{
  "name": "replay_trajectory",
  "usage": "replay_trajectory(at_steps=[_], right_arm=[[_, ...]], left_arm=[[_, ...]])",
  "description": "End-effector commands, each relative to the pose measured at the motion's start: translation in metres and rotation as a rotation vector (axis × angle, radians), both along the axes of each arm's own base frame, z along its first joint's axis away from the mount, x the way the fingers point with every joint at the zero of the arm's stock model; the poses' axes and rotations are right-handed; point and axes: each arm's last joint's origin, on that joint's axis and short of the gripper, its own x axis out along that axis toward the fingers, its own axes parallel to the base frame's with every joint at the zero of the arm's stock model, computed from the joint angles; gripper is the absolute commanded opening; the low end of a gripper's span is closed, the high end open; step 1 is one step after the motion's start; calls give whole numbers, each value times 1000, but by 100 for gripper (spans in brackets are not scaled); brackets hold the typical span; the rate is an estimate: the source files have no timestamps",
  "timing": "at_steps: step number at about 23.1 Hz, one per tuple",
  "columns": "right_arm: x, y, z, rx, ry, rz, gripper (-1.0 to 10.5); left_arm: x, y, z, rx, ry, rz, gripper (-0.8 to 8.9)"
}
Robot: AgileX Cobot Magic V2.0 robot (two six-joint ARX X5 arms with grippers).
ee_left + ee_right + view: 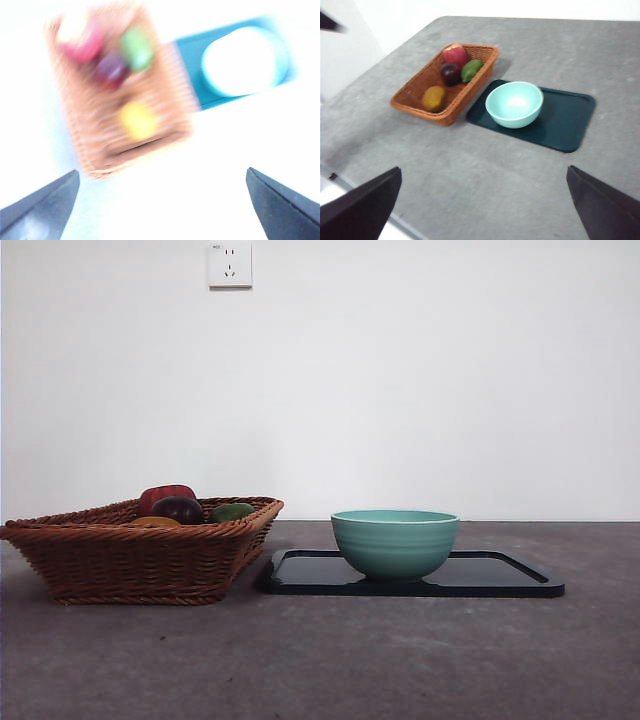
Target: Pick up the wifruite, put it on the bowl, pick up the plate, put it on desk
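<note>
**Reaching for the wifruite**

I should bring my left hand (160,210) straight down over the wifruite (434,98) and close gently, missing the other fruit. It lies in the basket (415,92), at the end far from the bowl (514,104). Both hands hang high above, wide open and empty; the right hand (482,210) waits.

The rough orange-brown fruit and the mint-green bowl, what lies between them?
Right wrist view: between the rough orange-brown fruit and the mint-green bowl lie the woven wicker basket's wall and a strip of the black rectangular tray.
</note>
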Motion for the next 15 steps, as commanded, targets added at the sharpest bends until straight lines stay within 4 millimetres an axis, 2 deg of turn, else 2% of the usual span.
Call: replay_trajectory(at_steps=[1,4,8,11,15], right_arm=[[3,3,4,25,9,24,557],[4,3,4,24,14,27,557],[3,4,4,36,23,48,557],[2,5,4,42,38,77,557],[2,5,3,51,52,75,557]], left_arm=[[-48,18,12,-80,-113,-161,532],[-84,35,6,-127,-205,-270,532],[-122,55,-15,-150,-326,-308,532],[-142,66,-35,-140,-381,-329,532],[-153,73,-56,-130,-414,-344,532]])
